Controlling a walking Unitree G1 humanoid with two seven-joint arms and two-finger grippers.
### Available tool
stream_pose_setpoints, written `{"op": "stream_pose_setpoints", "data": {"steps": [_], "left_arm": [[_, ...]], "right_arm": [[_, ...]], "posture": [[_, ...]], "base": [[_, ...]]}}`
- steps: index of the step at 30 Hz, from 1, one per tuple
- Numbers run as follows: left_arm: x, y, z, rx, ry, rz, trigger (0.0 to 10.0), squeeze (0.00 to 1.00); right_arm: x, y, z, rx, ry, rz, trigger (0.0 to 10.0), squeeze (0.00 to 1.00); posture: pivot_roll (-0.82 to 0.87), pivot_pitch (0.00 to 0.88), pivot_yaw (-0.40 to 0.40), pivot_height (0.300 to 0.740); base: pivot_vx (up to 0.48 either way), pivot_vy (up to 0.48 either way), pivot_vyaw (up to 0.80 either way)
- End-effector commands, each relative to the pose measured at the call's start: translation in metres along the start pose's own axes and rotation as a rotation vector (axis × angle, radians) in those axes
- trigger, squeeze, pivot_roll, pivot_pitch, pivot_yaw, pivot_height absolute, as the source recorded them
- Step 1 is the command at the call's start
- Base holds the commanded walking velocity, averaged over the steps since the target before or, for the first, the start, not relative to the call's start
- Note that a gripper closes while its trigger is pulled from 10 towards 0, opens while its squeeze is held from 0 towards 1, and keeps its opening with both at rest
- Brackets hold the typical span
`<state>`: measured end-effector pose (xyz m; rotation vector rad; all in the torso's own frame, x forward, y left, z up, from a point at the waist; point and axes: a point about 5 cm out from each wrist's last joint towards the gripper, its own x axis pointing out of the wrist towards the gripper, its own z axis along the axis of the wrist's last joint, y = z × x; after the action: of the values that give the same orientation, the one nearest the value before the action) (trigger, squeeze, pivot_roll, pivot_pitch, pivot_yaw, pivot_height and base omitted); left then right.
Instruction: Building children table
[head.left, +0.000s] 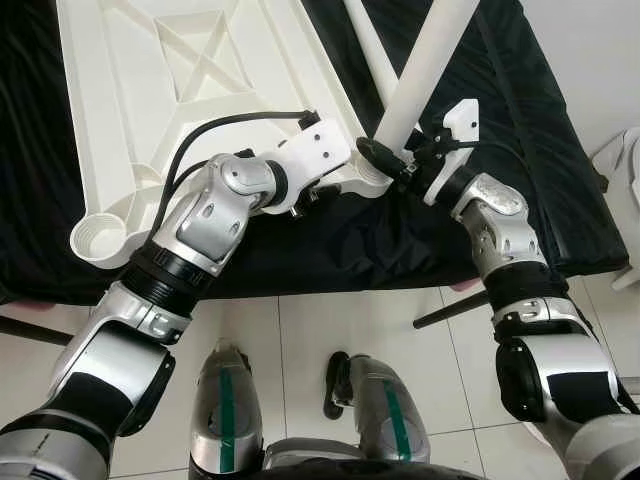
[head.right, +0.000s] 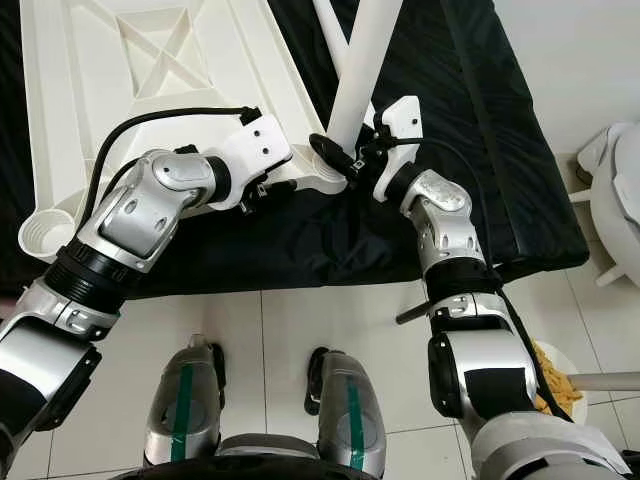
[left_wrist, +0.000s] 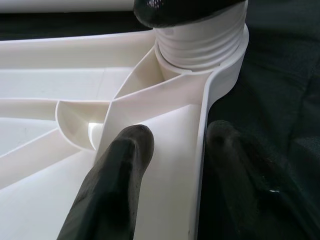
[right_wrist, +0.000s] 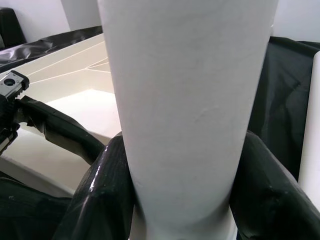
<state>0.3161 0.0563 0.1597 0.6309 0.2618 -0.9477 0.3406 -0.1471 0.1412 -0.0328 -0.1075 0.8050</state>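
Note:
A white plastic tabletop (head.left: 150, 90) lies upside down on a black cloth. My left gripper (left_wrist: 175, 145) straddles its near rim (left_wrist: 200, 165) just beside a corner socket (left_wrist: 200, 40), one finger (left_wrist: 120, 170) inside the rim and the other outside, open around it. A white table leg (head.left: 420, 70) stands tilted in that socket. My right gripper (head.left: 385, 158) is shut around the leg's lower end, and in the right wrist view the leg (right_wrist: 185, 100) sits tight between both fingers (right_wrist: 100, 200). Another open socket (head.left: 100, 238) shows at the tabletop's near left corner.
A second white leg (head.right: 330, 25) lies across the far part of the black-covered surface (head.left: 540, 150). On the tiled floor are a dark rod (head.left: 450, 310), a dish with yellow contents (head.right: 555, 385) and a white object (head.right: 615, 190) at the right. My own legs (head.left: 230, 400) stand below.

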Motion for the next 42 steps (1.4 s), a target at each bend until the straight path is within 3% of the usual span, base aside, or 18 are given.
{"op": "stream_pose_setpoints", "data": {"steps": [1,10,13,19,25,37,42], "left_arm": [[0.002,-0.002,0.001,0.023,0.000,-0.009,10.0,0.00],[0.003,-0.005,0.002,0.021,-0.002,-0.013,10.0,0.00],[0.003,-0.007,0.002,0.015,-0.004,-0.017,10.0,0.00],[0.003,-0.007,0.001,0.009,-0.001,-0.018,10.0,0.00],[0.002,-0.007,0.000,0.005,0.002,-0.018,10.0,0.00],[0.002,-0.007,0.000,0.002,0.001,-0.019,10.0,0.00],[0.002,-0.009,-0.002,0.003,0.009,-0.029,10.0,0.00]], "right_arm": [[-0.005,0.000,-0.005,0.042,-0.010,-0.042,10.0,0.00],[-0.001,0.005,-0.004,0.053,-0.054,-0.148,10.0,0.00],[0.001,0.006,-0.009,0.050,-0.032,-0.303,10.0,0.00],[0.002,0.010,-0.009,0.056,-0.044,-0.378,10.0,0.00],[0.005,0.017,-0.008,0.044,-0.046,-0.431,10.0,0.00],[0.015,0.036,-0.010,0.049,-0.009,-0.701,10.0,0.00],[0.021,0.046,-0.012,0.057,-0.004,-0.723,10.0,0.00]], "posture": [[0.04,0.011,-0.051,0.740],[0.04,0.010,-0.060,0.740],[0.03,0.022,-0.061,0.740],[0.03,0.036,-0.059,0.740],[0.03,0.042,-0.058,0.740],[0.03,0.045,-0.061,0.740],[0.03,0.044,-0.057,0.740]], "base": [[0.000,0.000,0.00],[0.000,0.000,0.00],[0.000,0.000,0.00],[0.000,0.000,0.00],[0.000,0.000,0.00],[0.000,0.000,0.00],[0.000,0.000,0.00]]}}
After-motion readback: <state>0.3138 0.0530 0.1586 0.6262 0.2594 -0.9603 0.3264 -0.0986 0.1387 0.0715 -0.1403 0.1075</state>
